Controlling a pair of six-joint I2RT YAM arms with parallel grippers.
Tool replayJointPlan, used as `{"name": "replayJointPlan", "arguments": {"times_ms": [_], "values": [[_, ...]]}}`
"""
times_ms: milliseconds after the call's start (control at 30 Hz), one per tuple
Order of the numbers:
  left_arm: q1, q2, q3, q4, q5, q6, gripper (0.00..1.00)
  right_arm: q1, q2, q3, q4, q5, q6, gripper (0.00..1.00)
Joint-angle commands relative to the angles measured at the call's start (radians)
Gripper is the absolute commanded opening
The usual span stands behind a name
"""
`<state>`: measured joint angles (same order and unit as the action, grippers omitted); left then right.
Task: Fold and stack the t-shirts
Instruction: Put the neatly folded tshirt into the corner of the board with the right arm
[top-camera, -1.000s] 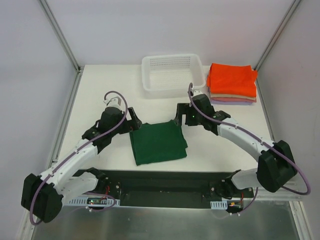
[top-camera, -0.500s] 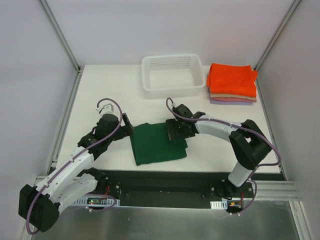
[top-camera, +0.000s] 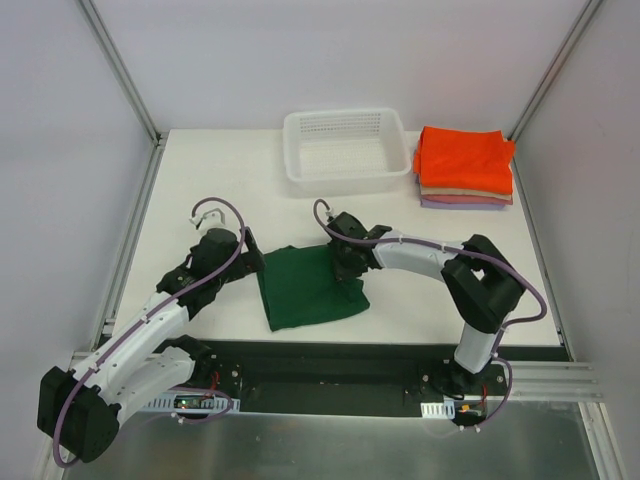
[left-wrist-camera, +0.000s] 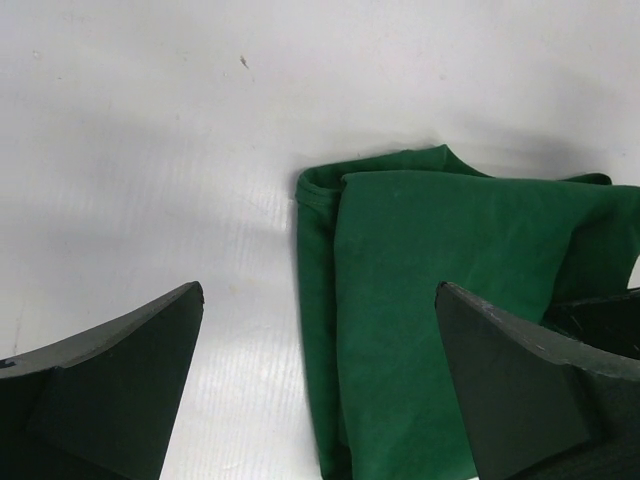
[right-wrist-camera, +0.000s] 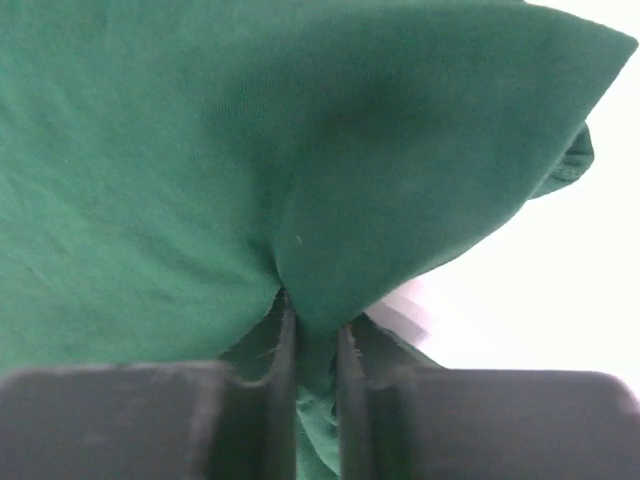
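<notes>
A folded dark green t-shirt (top-camera: 305, 290) lies on the white table near the front middle. My right gripper (top-camera: 347, 268) is shut on its right edge; in the right wrist view the green cloth (right-wrist-camera: 300, 180) is pinched between the two fingers and bunches up above them. My left gripper (top-camera: 255, 262) stands open at the shirt's left edge, and in the left wrist view the green t-shirt (left-wrist-camera: 440, 300) lies between its spread fingertips (left-wrist-camera: 150, 340). A stack of folded t-shirts, orange (top-camera: 463, 158) on top with tan and lilac beneath, sits at the back right.
A white mesh basket (top-camera: 345, 150) stands at the back middle of the table. The table (top-camera: 220, 180) is walled by metal frame posts at both sides. The arm bases sit on a dark rail at the near edge.
My right gripper moved left onto the green shirt's right edge and closed on it. The shirt's right side has bunched inward. The left arm pulled back slightly and stays open.
</notes>
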<state>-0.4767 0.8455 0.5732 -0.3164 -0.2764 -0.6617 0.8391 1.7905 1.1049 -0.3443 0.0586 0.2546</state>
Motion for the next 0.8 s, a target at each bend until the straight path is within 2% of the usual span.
{"name": "replayJointPlan", "arguments": {"times_ms": [0,133,233,300,433,567,767], "values": [[0.001,-0.009,0.013,-0.030,-0.056,-0.009,0.99,0.011,0.052,0.006,-0.036,0.073,-0.066,0.01],[0.003,-0.028,0.017,-0.055,-0.095,-0.012,0.99,0.008,-0.020,0.073,-0.090,0.297,-0.236,0.00],[0.003,-0.046,0.019,-0.069,-0.128,-0.016,0.99,0.008,-0.071,0.119,-0.110,0.599,-0.377,0.00],[0.003,-0.057,0.020,-0.076,-0.153,-0.016,0.99,0.008,-0.115,0.124,-0.060,0.764,-0.443,0.00],[0.003,-0.075,0.027,-0.092,-0.193,-0.019,0.99,-0.003,-0.167,0.105,0.097,0.967,-0.647,0.00],[0.003,-0.083,0.036,-0.107,-0.231,-0.019,0.99,-0.047,-0.200,0.138,0.116,0.998,-0.776,0.00],[0.003,-0.080,0.059,-0.121,-0.279,-0.009,0.99,-0.118,-0.247,0.136,0.301,0.968,-1.041,0.00]]}}
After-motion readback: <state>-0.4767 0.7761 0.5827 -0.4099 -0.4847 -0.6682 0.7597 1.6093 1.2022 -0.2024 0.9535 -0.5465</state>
